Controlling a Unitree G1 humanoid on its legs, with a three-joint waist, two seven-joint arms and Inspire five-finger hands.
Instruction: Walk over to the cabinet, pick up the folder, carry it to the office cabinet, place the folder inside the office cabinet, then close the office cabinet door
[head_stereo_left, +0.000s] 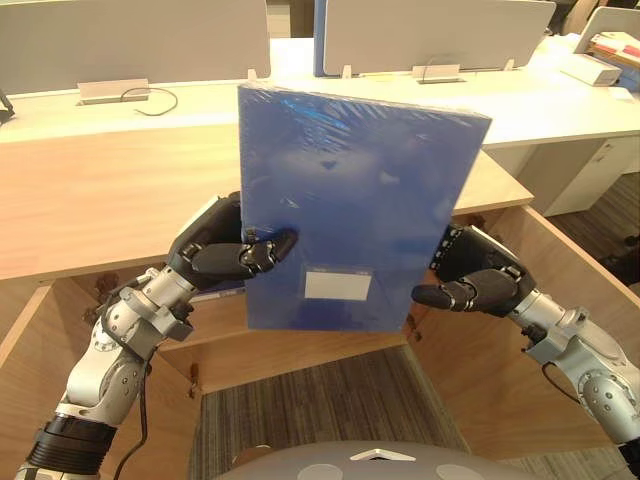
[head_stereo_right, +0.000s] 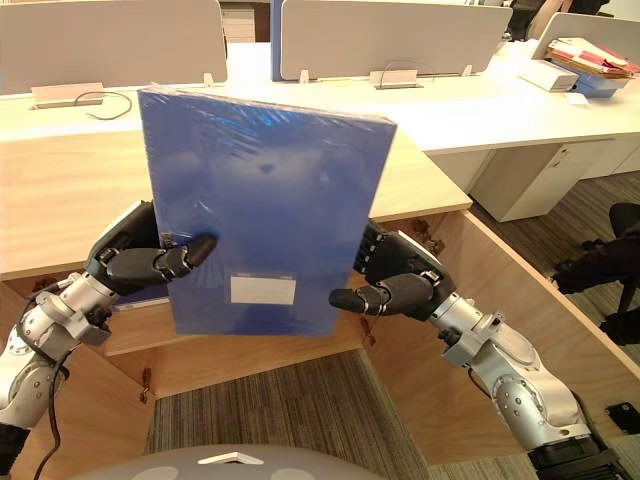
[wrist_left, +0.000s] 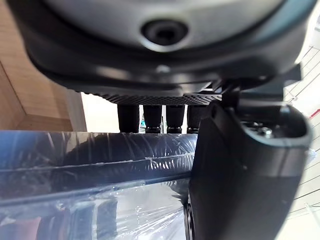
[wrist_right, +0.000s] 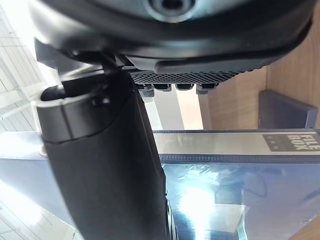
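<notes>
A blue folder (head_stereo_left: 350, 210), box-shaped and wrapped in shiny plastic with a white label low on its front, stands upright in the air before the open wooden cabinet (head_stereo_left: 100, 200). My left hand (head_stereo_left: 215, 255) grips its left edge, thumb across the front face and fingers behind. My right hand (head_stereo_left: 480, 275) is open beside the lower right edge. In the left wrist view the folder's spine (wrist_left: 90, 165) lies between thumb (wrist_left: 240, 165) and fingers. The right wrist view shows the folder (wrist_right: 225, 190) beside the thumb (wrist_right: 110, 160).
The cabinet's doors swing open on both sides, the right door (head_stereo_left: 520, 350) near my right arm. A dark folder (wrist_right: 287, 110) stands inside the cabinet. White desks with partitions (head_stereo_left: 430, 30) run behind, with stacked papers (head_stereo_left: 610, 50) at the far right.
</notes>
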